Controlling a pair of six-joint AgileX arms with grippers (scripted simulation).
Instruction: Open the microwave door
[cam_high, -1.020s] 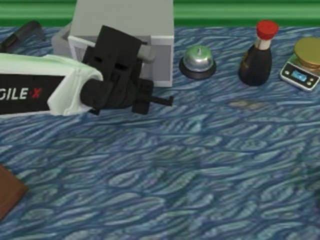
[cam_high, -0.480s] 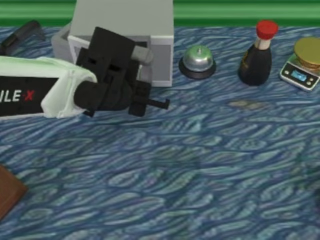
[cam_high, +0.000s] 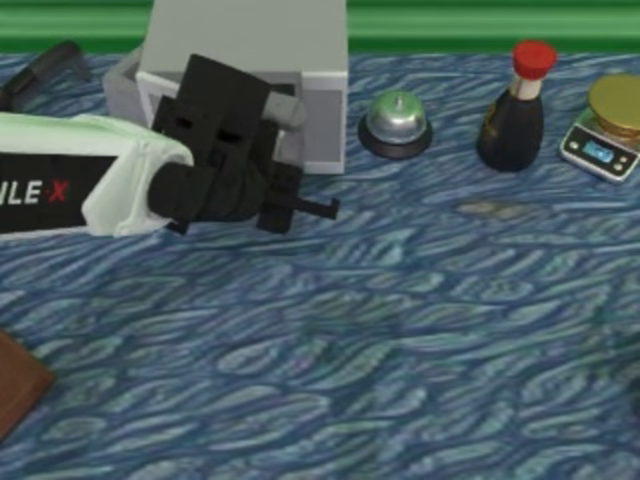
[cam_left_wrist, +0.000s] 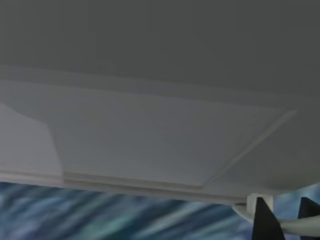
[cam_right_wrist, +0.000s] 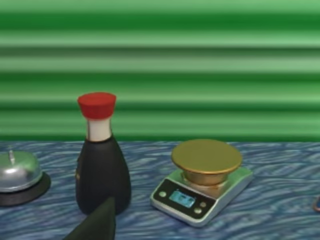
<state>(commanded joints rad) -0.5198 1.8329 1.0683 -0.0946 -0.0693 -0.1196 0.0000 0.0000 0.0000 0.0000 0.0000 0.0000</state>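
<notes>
The light-grey microwave stands at the back left of the table. Its door fills the left wrist view, seen from close up and at a slant. The pale bar handle runs along the door's right edge. My left gripper reaches in from the left and is shut on that handle, with a dark fingertip on either side of the bar. My right gripper is out of the top view and shows only as a dark tip in its own wrist view.
Right of the microwave stand a silver call bell, a dark soy sauce bottle with a red cap and a small digital scale with a gold pan. A brown board lies at the front left edge.
My left arm drew back a little to the left with the handle in its grip during the first half second. Since then nothing has visibly moved.
</notes>
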